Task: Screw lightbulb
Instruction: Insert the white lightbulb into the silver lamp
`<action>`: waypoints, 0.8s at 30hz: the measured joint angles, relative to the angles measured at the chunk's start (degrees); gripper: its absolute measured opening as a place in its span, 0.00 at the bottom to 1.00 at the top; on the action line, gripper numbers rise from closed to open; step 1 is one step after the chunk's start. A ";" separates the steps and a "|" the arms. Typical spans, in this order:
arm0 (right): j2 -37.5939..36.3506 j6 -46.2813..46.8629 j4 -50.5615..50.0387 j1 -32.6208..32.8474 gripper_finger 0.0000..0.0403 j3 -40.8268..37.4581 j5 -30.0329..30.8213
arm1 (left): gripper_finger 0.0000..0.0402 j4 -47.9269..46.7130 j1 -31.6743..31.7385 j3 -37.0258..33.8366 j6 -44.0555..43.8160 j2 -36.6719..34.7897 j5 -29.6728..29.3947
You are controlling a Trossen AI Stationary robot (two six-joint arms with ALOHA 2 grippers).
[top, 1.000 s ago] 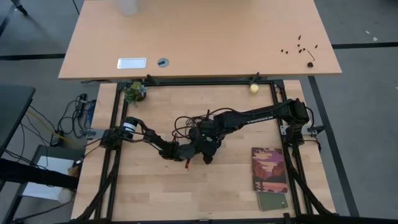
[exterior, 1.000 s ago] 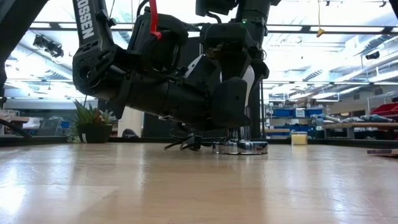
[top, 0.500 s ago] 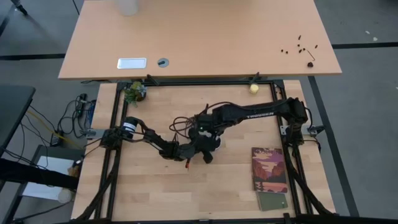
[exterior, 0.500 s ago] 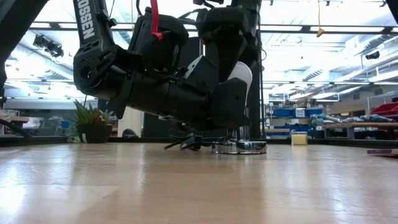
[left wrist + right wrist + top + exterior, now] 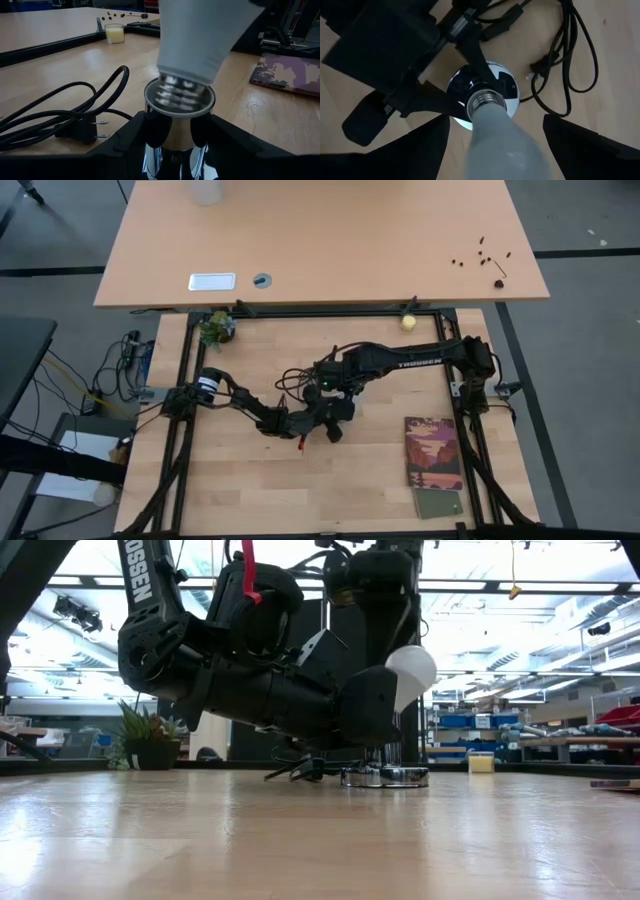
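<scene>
Lightbulb [image 5: 411, 673] shows low; overhead, arms hide it.

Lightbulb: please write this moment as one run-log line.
small white pear-shaped lightbulb: tilted, screw base at mouth of round silver socket | left gripper: jaws shut on socket | right gripper: jaws open beside lightbulb

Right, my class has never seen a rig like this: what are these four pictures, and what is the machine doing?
It is a robot with two dark arms at a wooden table. One picture looks down from above, one level across the tabletop, two from cameras on the wrists. The left gripper clamps a silver socket with a black cord. The white lightbulb sits tilted in its mouth, between the open fingers of the right gripper. A booklet lies nearby.
</scene>
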 joint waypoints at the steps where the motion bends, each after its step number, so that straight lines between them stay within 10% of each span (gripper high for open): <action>1: 0.00 -0.20 0.30 0.00 0.82 0.00 0.00 | 0.46 0.00 0.00 0.00 0.00 0.00 0.02; 12: -4.66 -1.04 -8.73 1.19 0.80 -2.26 6.32 | 0.46 -1.16 -0.04 0.04 0.02 -0.11 0.04; 24: -28.68 6.35 3.15 -0.10 0.79 -33.42 11.34 | 0.69 -2.29 -0.63 -0.11 4.41 0.17 0.20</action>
